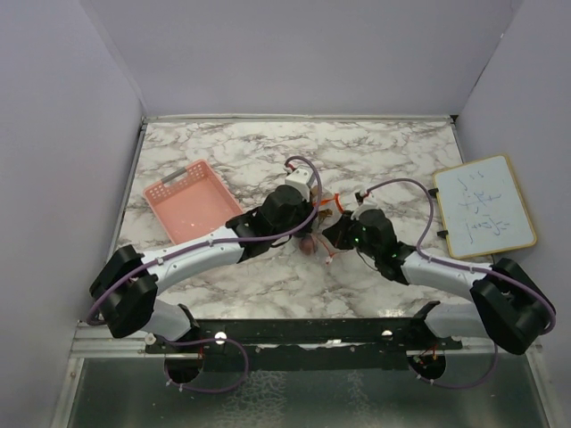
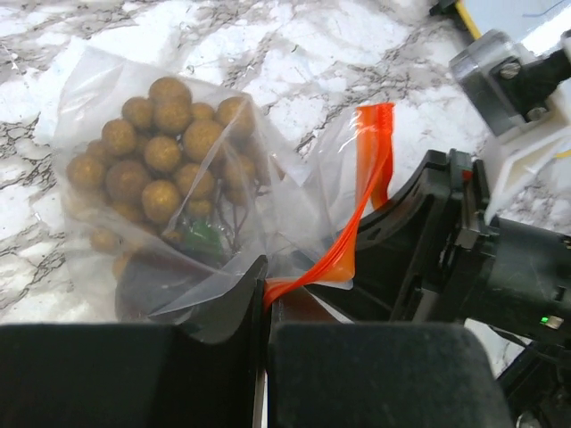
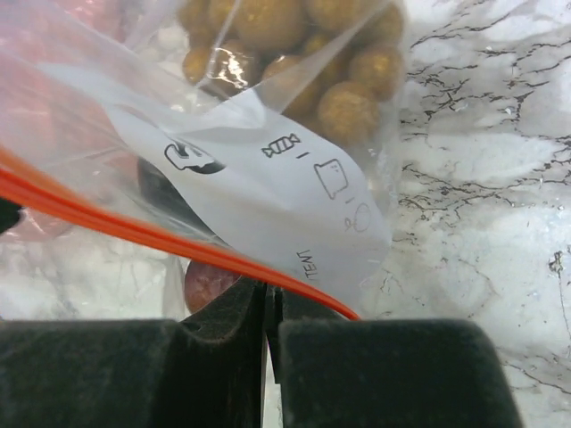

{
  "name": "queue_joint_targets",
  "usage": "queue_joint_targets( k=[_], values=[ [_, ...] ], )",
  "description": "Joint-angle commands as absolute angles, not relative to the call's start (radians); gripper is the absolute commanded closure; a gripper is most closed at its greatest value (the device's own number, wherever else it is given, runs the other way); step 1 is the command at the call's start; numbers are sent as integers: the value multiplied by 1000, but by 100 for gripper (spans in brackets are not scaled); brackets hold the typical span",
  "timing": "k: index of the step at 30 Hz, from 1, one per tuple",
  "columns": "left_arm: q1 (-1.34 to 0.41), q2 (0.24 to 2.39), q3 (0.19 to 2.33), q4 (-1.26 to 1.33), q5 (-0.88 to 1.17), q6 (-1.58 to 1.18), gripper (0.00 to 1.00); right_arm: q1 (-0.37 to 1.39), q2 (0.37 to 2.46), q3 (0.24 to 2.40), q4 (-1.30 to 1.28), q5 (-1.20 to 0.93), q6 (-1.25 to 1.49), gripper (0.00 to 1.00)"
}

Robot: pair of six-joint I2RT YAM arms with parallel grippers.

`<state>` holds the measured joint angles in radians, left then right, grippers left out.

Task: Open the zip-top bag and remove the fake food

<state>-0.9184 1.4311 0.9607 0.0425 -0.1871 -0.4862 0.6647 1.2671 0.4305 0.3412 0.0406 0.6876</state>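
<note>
1. Left gripper (image 2: 266, 299): jaws pressed together, pinching the bag's (image 2: 89, 98) lip right at the orange strip (image 2: 361, 201).
2. Right gripper (image 3: 271, 308): jaws clamped the same way on clear film, with the strip crossing just beyond the tips. The two grippers nearly meet at mid-table (image 1: 241, 285).
3. The bag sits between them, mouth toward the grippers. Longans (image 2: 165, 143) are bunched at its closed end. The fruit (image 3: 207, 278) is just behind the strip, nearest the right gripper. Cannot tell whether the seal is parted.
4. Cannot tell whether each gripper holds only one lip. If either has both layers, pulling apart would drag the bag instead of opening it.
5. Risk: both pinches are shallow and on slick film, so a lip may slip free under tension.
6. Risk: a hard or uneven pull could tear the film at the strip.
7. Risk: a sudden release may send the fruit rolling across the marble.
8. Farther off: basket (image 1: 192, 203) on the left and whiteboard (image 1: 484, 207) on the right, both well apart from the bag.
</note>
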Motion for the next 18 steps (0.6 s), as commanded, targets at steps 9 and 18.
queue_joint_targets(
  k=[9,18],
  values=[
    [-928,1375,920,155,-150,-564,100,654,1405,451,501,-181,713,59],
    [-930,1396,922,158,-162,-564,100,655,1457,429,594,-354,613,27]
  ],
)
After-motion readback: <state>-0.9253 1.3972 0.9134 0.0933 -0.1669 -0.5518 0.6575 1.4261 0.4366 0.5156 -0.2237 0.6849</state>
